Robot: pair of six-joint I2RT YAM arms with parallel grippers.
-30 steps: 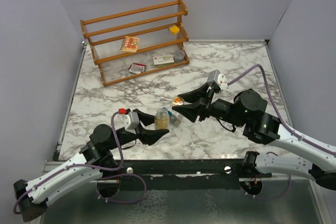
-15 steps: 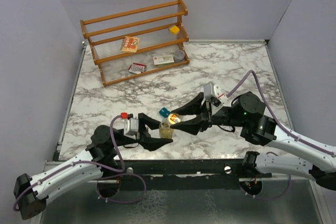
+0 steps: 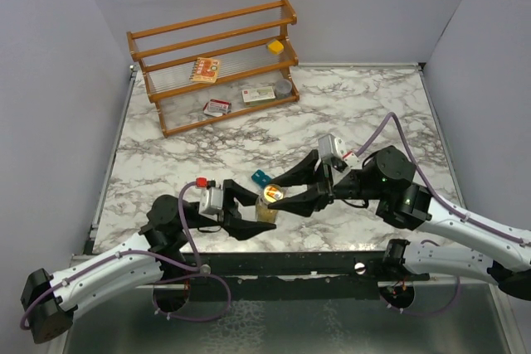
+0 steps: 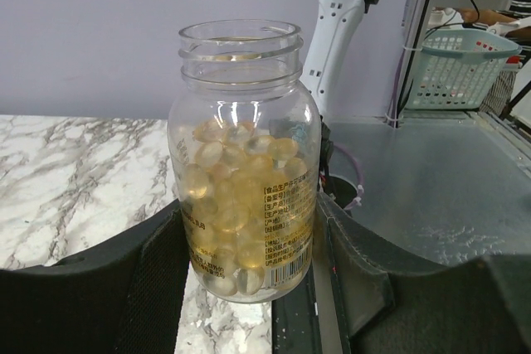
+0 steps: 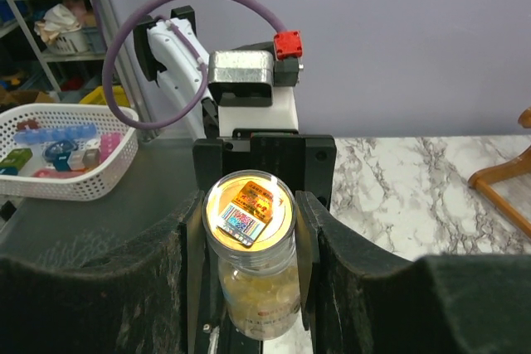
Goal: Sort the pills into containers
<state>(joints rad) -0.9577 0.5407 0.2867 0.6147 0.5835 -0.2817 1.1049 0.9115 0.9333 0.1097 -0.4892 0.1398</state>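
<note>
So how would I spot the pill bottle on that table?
Start at the marble table and look near the middle of its front edge. There the left gripper holds the bottle upright, and the right gripper holds its lid just over the mouth. It is the only clear jar there, full of yellow capsules, unlike the tiny teal container strip beside it.

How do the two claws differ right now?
The left gripper clamps the pill bottle around its body; the right gripper holds the lid over the bottle's open mouth. The left reaches in from the left, the right from the right. Both are shut on something.
</note>
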